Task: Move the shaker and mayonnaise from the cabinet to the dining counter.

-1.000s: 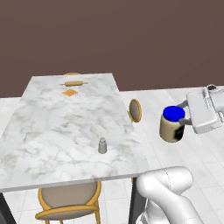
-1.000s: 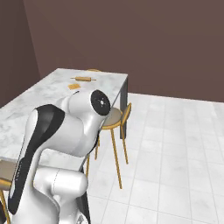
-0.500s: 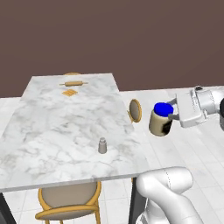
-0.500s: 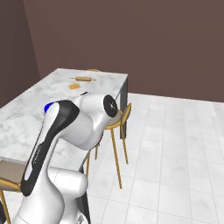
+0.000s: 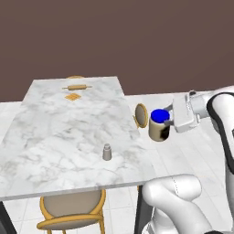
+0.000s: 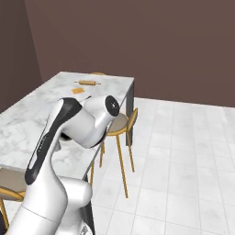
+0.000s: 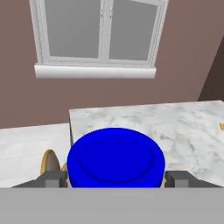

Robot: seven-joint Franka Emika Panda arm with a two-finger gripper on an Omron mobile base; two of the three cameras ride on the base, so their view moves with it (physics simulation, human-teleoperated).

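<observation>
The mayonnaise, a short jar with a bright blue lid, hangs in the air just off the right edge of the dining counter, to the right of a chair back. My gripper is shut on it from the right. In the hand view the blue lid of the mayonnaise sits between my fingertips, with the marble dining counter beyond it. The small grey shaker stands upright on the counter near its front right part. The cabinet is out of view.
A rolling pin and a small orange item lie at the counter's far end. Orange-wood chairs stand at the right side and the near edge. A window is in the brown wall ahead of the hand.
My gripper has carried the mayonnaise to the left, from well right of the counter to just beside its right edge. The shaker has stayed put.
</observation>
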